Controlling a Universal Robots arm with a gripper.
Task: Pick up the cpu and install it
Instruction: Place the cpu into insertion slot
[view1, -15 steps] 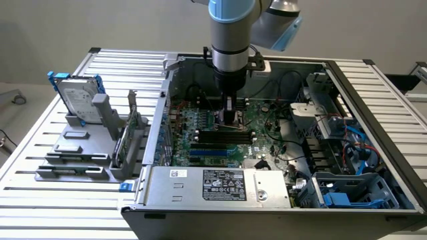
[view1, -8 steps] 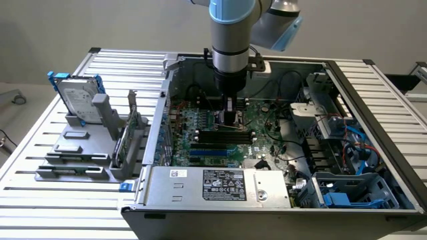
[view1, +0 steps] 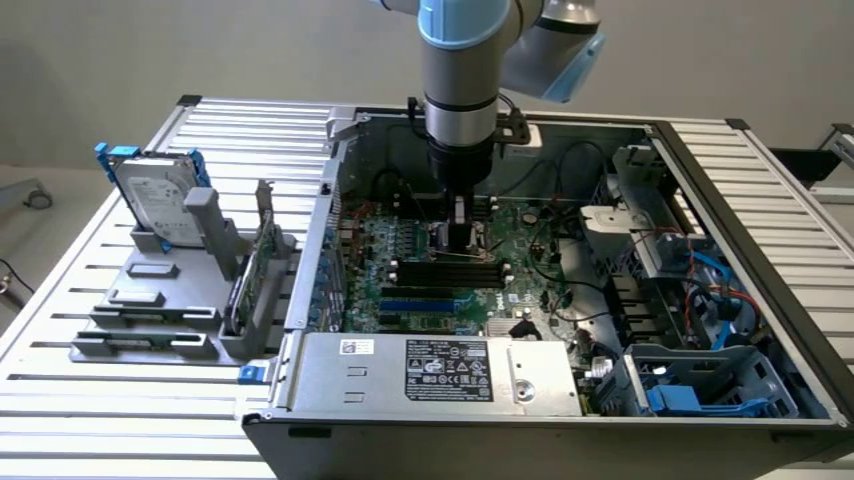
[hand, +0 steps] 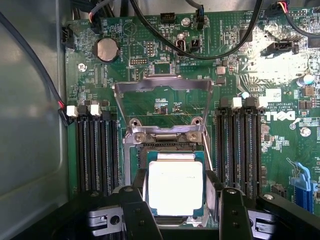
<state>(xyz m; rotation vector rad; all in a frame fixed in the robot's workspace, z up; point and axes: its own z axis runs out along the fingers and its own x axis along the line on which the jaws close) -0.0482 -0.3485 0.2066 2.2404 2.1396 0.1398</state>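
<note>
We see the arm (view1: 461, 90) reaching straight down into the open computer case (view1: 747, 200), with its jaws low over the middle of the green motherboard (view1: 534, 260). From the wrist view, the cpu (hand: 175, 187) lies silvery side up directly over the cpu socket (hand: 165, 137), square to its dark frame. The jaws are closed on the cpu, one black finger (hand: 137, 210) against each of two opposite edges. The socket's metal load plate (hand: 162, 82) stands tilted up on its hinge, away from the chip. Rows of black memory slots (hand: 97, 150) run along both sides of the socket, and a coin cell (hand: 105, 49) sits further off on the board. Toward the exterior view's left, outside the case, the hard drive (view1: 158, 195) with blue brackets stands upright in a grey holder (view1: 160, 300) on the slatted tabletop (view1: 80, 400).
</note>
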